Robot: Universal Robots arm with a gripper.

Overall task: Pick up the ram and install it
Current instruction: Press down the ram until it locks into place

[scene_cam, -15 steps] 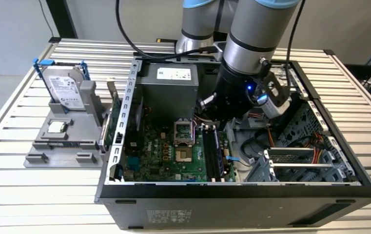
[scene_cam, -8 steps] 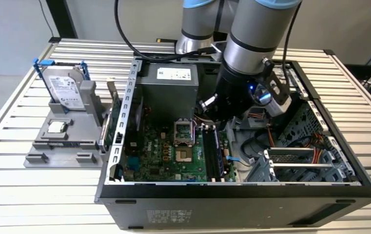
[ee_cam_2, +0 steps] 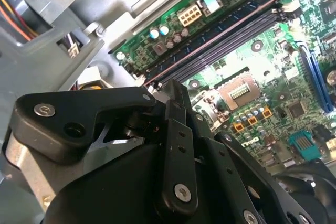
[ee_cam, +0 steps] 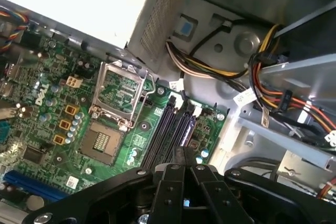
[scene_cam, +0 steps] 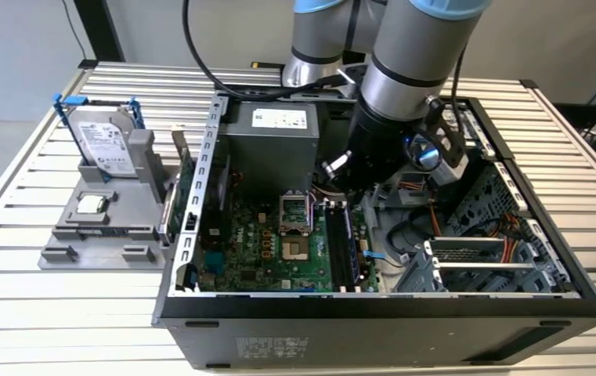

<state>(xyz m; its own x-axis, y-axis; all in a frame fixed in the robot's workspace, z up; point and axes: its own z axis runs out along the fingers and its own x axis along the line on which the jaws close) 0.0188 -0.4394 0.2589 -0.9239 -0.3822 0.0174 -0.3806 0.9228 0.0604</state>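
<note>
Exterior view: arm (scene_cam: 407, 86) is reaching down into the open case (scene_cam: 381, 309), which is lying on its side on the bench (scene_cam: 57, 305) so the board (scene_cam: 266, 243) is facing up. Hand (scene_cam: 341, 188) is sitting low at the far end of the memory slots (scene_cam: 348, 247), mostly masked by the wrist. A long dark stick, probably the ram (scene_cam: 341, 239), is lying along one slot, well apart from the grey fixture (scene_cam: 99, 223) on this view's left, where the drive (scene_cam: 104, 141) and CPU (scene_cam: 92, 204) are waiting. Second wrist view: hand (ee_cam_2: 173, 88) is pointing at the near end of the slots (ee_cam_2: 226, 38); a thin edge is running the length of the outer slot, which I am reading as the ram (ee_cam_2: 215, 35) standing in it, though whether it is fully seated I cannot tell. The tip is sitting on or just above that end, likely to bear down where a latch has to catch. First wrist view: the fingers (ee_cam: 170, 174) are drawn together, no gap showing at the tips, aimed at the slots (ee_cam: 167, 129) beside the open socket (ee_cam: 118, 95). Whether a sliver of the ram is pinched between them is unclear.
</note>
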